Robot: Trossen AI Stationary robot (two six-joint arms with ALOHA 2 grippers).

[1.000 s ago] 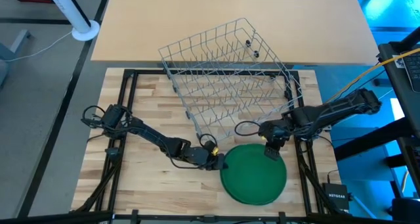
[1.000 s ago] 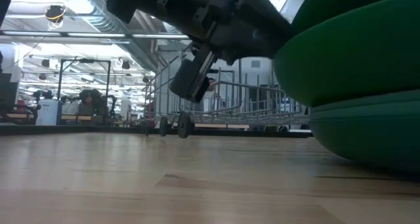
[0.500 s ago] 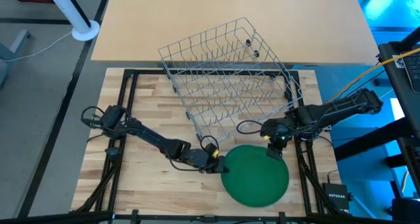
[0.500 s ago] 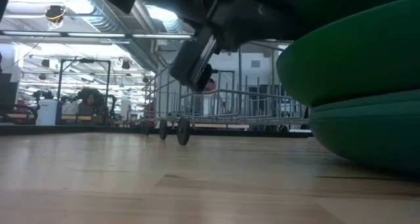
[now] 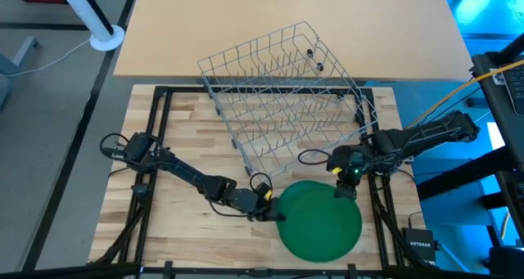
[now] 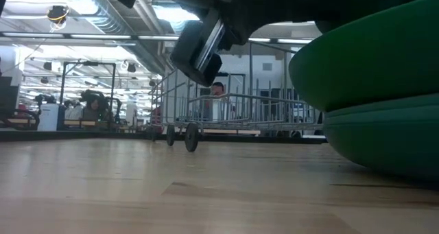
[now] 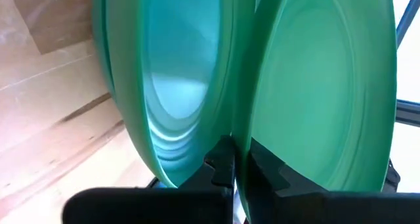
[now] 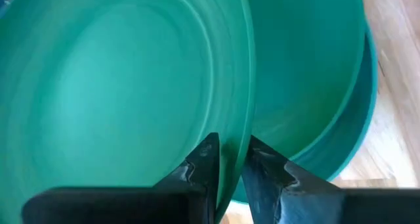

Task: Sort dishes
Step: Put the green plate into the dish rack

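A stack of dark-green plates (image 5: 321, 227) lies on the wooden table near its front edge. In the low view the top plate (image 6: 363, 55) stands raised above the lower plates (image 6: 384, 138), which rest on the table. My left gripper (image 5: 266, 212) is shut on the top plate's left rim. My right gripper (image 5: 345, 189) is shut on its far right rim. The silver wire rack (image 5: 282, 99) stands behind, empty. My left gripper pinches the top plate's rim (image 7: 241, 142) between its two fingers, one above and one below. The fingers come in nearly level from the table's left. The plate is raised off the stack on this side. My right gripper pinches the same plate's rim (image 8: 231, 159) at its far right side between its two fingers. It comes slanting down from the far right. The lower plates show beyond that rim.
The wire rack (image 6: 240, 117) sits tilted across the table's far half, on small wheels. Black frame rails (image 5: 155, 148) run along the table's left and right sides. A person (image 6: 218, 90) stands in the room beyond. Bare wood lies left of the plates.
Both grippers have moved a little toward the table's near edge, carrying the top plate with them. My left gripper has also risen. Both stay shut on the plate's rim.
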